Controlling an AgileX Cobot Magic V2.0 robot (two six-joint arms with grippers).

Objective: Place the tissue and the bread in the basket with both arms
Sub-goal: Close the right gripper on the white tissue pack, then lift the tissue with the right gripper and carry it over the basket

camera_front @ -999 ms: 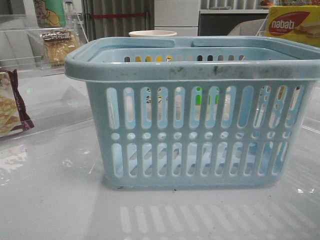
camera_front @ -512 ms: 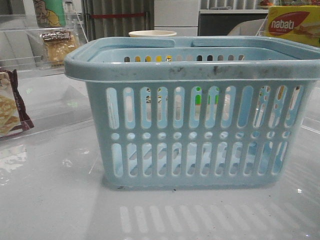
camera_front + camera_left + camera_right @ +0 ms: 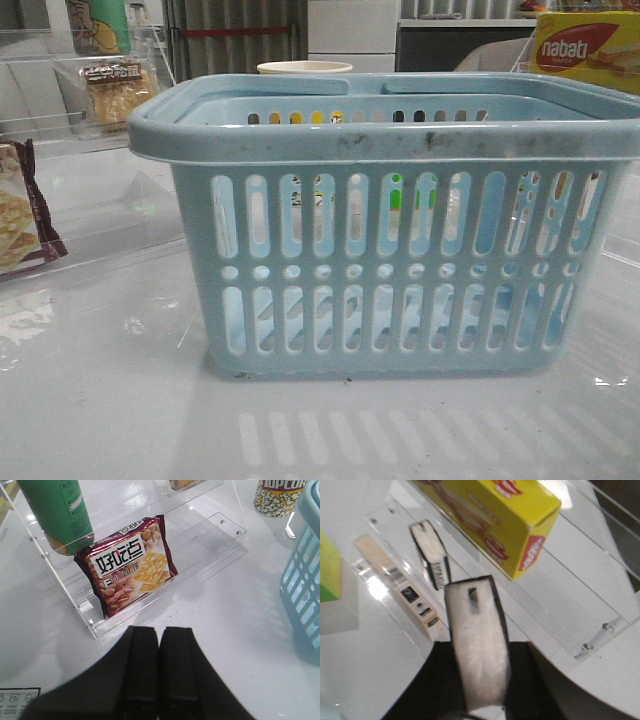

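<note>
The light-blue basket (image 3: 390, 260) with slotted sides stands in the middle of the front view, and its side shows in the left wrist view (image 3: 305, 590). The bread (image 3: 115, 90), a clear pack with a dark label, sits on a clear shelf at the back left. My right gripper (image 3: 479, 650) is shut on the tissue (image 3: 476, 625), a black-edged pack with a pale face, held above the table. A similar shape (image 3: 431, 555) shows beyond it; I cannot tell if it is a reflection. My left gripper (image 3: 159, 632) is shut and empty above the table. Neither gripper shows in the front view.
A maroon-edged cracker packet (image 3: 130, 565) leans in a clear acrylic shelf (image 3: 150, 615) in front of my left gripper, with a green bottle (image 3: 57, 510) behind it. A popcorn cup (image 3: 277, 497) stands near the basket. A yellow box (image 3: 495, 520) sits on the right-hand shelf.
</note>
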